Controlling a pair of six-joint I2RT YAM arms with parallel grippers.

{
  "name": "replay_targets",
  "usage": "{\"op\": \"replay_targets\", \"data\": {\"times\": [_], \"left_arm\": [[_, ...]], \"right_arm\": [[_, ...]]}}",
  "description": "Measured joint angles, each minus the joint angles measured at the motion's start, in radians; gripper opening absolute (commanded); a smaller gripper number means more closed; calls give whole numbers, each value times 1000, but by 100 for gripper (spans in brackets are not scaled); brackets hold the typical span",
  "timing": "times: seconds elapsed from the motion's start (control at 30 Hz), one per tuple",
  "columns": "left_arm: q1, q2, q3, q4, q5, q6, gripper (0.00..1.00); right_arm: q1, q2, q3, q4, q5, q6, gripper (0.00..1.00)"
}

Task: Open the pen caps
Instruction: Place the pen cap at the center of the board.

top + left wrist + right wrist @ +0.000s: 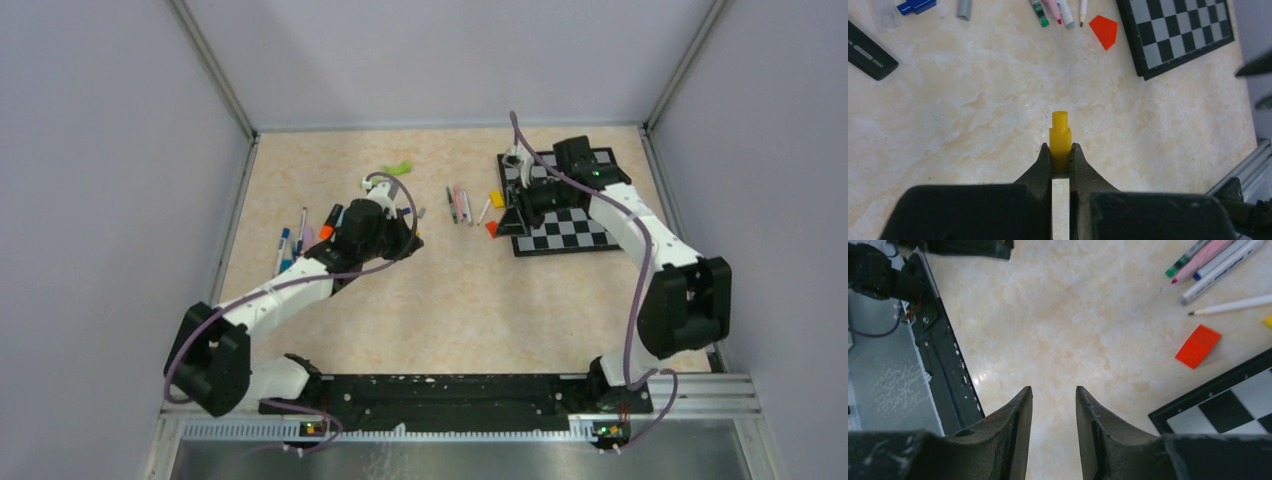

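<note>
**A:** left tool [1060, 148] is clamped on a yellow cap [1059, 129] that pokes out past its tips. right tool [1053, 392] is spread, nothing in it.

**B:** looks light, stiff and slick imo. Best pinched at the wide base. pens [1058, 9] lie further ahead.

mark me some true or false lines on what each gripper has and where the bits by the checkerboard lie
1. The left gripper is shut on a yellow cap. True.
2. The right gripper holds a pen. False: its jaws stand apart with nothing between them, only bare table below.
3. The orange block lies on the checkerboard. False: it lies on the table, just off the board's edge.
4. The green-tipped pen lies right beside the pink pen. True.
</note>
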Motion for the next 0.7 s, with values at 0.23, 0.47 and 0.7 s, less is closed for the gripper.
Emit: {"op": "replay_targets", "data": {"times": [0.23, 0.47, 0.7], "left_arm": [[0, 318, 277, -143, -63, 15, 6], [1, 620, 559, -273, -88, 90, 10], [1, 816, 761, -386, -124, 145, 23]], "right_arm": [[-167, -327, -436, 228, -87, 46, 34], [-255, -545, -661, 477, -181, 131, 33], [-319, -552, -723, 583, -222, 169, 33]]}}
